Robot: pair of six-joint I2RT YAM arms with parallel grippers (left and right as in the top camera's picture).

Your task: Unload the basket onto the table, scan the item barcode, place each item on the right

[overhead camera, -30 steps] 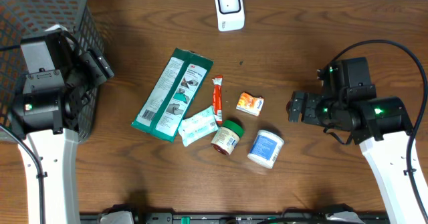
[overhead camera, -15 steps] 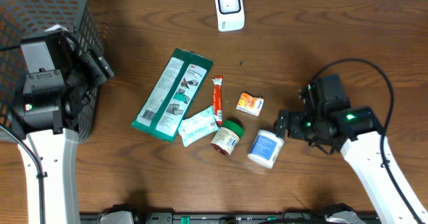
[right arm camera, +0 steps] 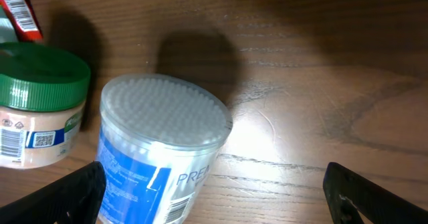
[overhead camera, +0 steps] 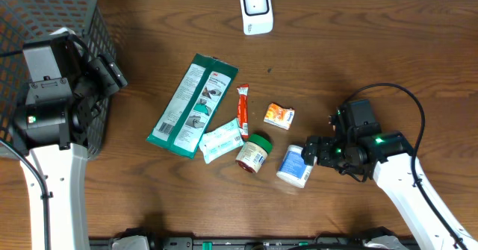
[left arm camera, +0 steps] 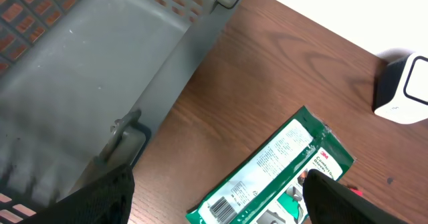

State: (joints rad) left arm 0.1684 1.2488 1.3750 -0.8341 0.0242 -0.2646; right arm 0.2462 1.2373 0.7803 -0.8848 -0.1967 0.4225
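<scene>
Several items lie mid-table. A blue-and-white tub [overhead camera: 296, 166] lies on its side, and my right gripper [overhead camera: 309, 152] is open just to its right. In the right wrist view the tub [right arm camera: 160, 144] sits between the spread fingers, close to the left fingertip [right arm camera: 67, 197], with the right gripper [right arm camera: 214, 207] touching nothing. Part of a barcode [right arm camera: 179, 212] shows on its label. My left gripper [overhead camera: 112, 75] hangs open beside the basket, above the end of a green packet [left arm camera: 274, 164]. The white scanner [overhead camera: 255, 10] stands at the back edge.
A grey mesh basket [overhead camera: 45, 11] fills the back left corner. A green-lidded jar [overhead camera: 253, 152], a white wipes packet [overhead camera: 220, 139], a red stick [overhead camera: 243, 110] and a small orange box [overhead camera: 278, 116] crowd left of the tub.
My right arm has swung left and toward the front edge, bringing its open jaws up to the tub. The left arm has stayed still.
</scene>
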